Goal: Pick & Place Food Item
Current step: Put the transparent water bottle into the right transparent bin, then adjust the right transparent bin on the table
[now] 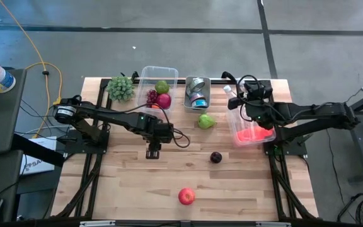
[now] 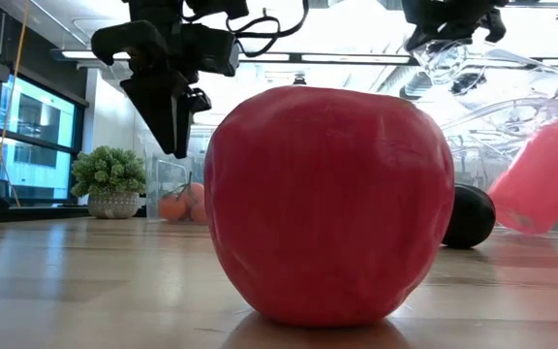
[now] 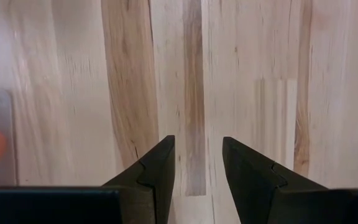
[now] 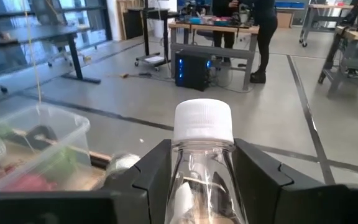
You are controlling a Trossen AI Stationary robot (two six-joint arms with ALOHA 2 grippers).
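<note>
Seen from above, a wooden table (image 1: 137, 189) holds a red apple (image 1: 186, 196) at about six o'clock, alone near the front edge. A dark plum (image 1: 215, 157) lies toward its one o'clock, and a green pear (image 1: 206, 121) sits further back near the centre.

The left gripper (image 1: 153, 151) hovers at about ten o'clock from the red apple, well apart from it. Its wrist view alone shows its fingers (image 3: 157, 174) parted a little over bare wood, holding nothing.

The right gripper (image 1: 243, 104) is at the table's two o'clock corner. Only its wrist view makes plain that its fingers (image 4: 151, 171) flank the neck of a clear bottle (image 4: 204, 180) with a white cap; whether they press it I cannot tell. From above, a pink-filled clear container (image 1: 252, 129) lies beneath that arm.

The table-level view shows the red apple (image 2: 327, 204) filling the frame: smooth, matte, evenly red, broad and slightly flattened, resting on the wood.
</note>
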